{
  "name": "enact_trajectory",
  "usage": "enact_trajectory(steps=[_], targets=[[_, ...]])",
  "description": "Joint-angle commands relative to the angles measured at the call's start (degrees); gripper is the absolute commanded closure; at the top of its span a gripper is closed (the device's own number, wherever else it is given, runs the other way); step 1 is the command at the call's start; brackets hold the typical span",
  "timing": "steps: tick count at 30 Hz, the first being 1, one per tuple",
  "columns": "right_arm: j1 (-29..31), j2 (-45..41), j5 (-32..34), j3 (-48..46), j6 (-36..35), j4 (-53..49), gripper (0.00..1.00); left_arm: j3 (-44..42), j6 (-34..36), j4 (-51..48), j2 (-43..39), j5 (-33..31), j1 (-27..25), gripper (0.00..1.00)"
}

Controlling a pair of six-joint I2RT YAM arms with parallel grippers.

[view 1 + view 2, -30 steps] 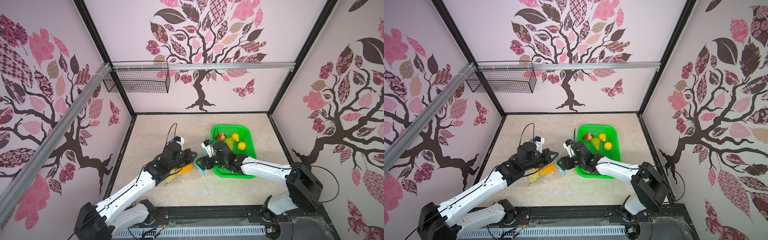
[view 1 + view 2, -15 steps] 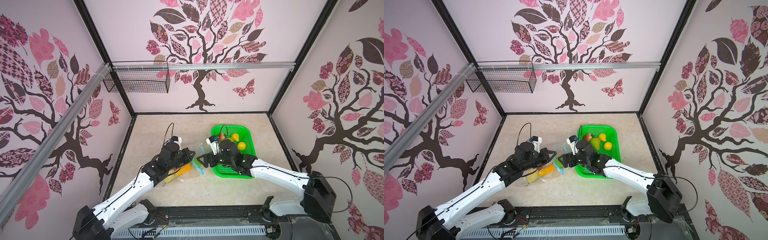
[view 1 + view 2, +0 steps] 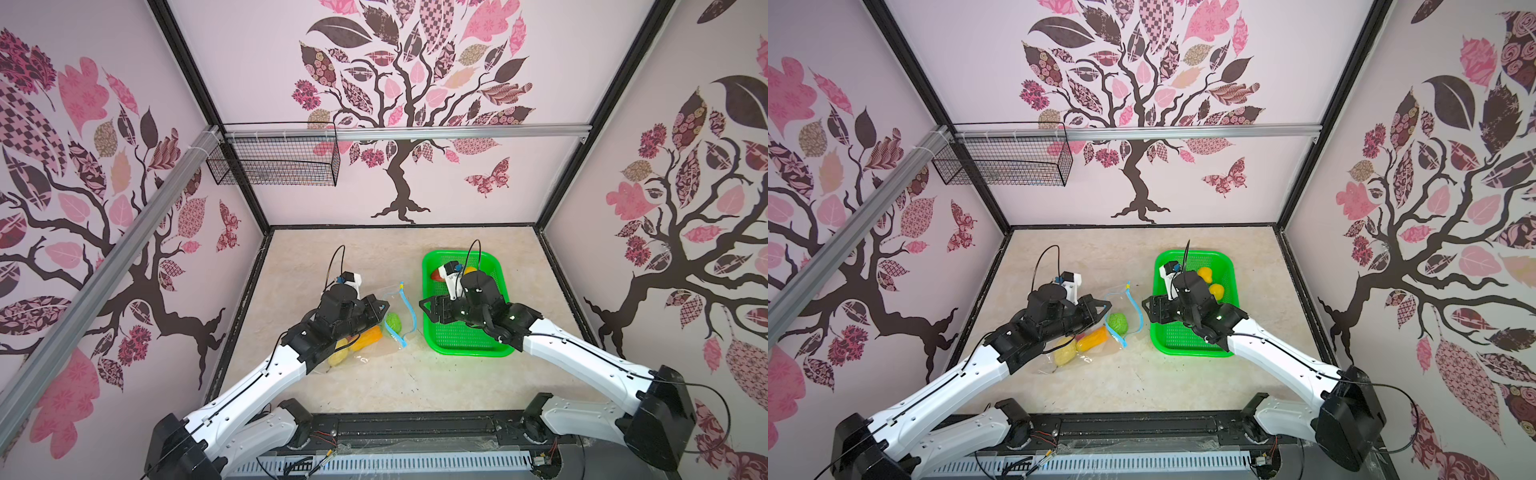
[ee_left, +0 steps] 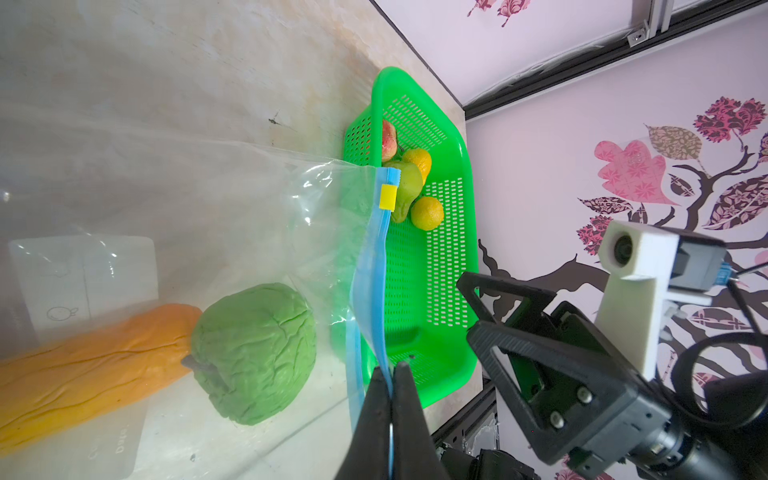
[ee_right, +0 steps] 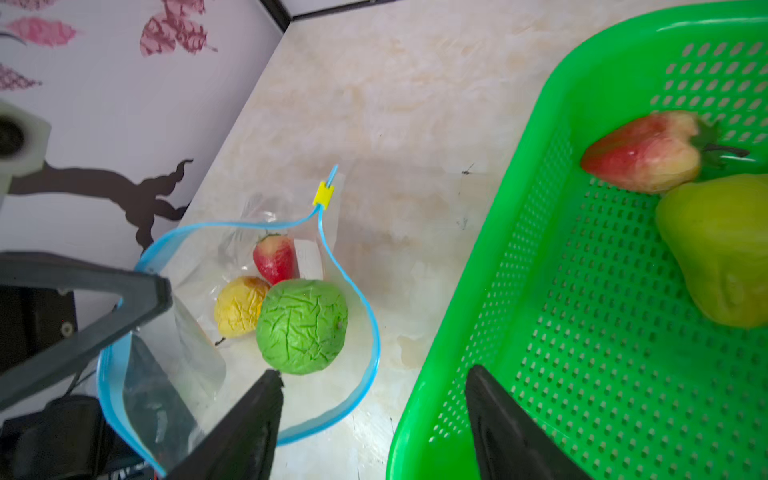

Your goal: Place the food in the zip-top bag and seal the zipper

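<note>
The clear crinkly zip-top bag [image 4: 249, 208] lies nearest you on the beige tabletop, its mouth facing the green perforated plastic basket [image 3: 469, 353] just beside it. Inside are an orange carrot [image 4: 83, 370], a wrinkled green cabbage [image 5: 301, 326], a yellow lemon [image 5: 239, 305] and a small red strawberry [image 5: 276, 257].

Your left gripper [image 4: 390, 370] has its fingers pressed together on the light-blue zipper strip [image 4: 376, 257], lifting one lip so the mouth gapes. Your right gripper [image 5: 374, 374] hangs between the mouth and the basket rim, fingers apart and holding nothing.

At the basket's far end lie a larger red-and-pale strawberry [image 5: 648, 151], a green pear [image 5: 719, 249] and two yellow-orange lemons [image 4: 427, 212].

Loading is judged about half done. Next, send the right gripper into the basket for a piece while the left holds the lip up. Sealing waits: the yellow slider tab [image 4: 389, 201] sits at the zipper's far end.

The white label [image 4: 83, 282] bears a faint fruit outline; its writing is unreadable.
</note>
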Motion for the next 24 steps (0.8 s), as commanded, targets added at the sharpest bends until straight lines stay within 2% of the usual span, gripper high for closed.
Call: enact_trajectory(steps=[1,11,17,24], targets=[[0.0,2.0,-5.7,-1.9,2.7,2.2,0.39,0.5,0.4,0.5,-1.2,-0.2,0.3,1.0],[0.1,8.8,-14.2,-4.7,8.6,12.1,0.52,0.8,0.3,0.5,-1.8,-0.2,0.4,1.0],[0.1,12.8,-15.0,-4.3,9.2,13.6,0.62,0.6,0.3,0.5,-1.7,-0.2,0.5,1.0],[0.2,15.5,-12.8,-3.0,8.2,12.5,0.67,0.9,0.5,0.2,-2.1,-0.1,0.8,1.0]])
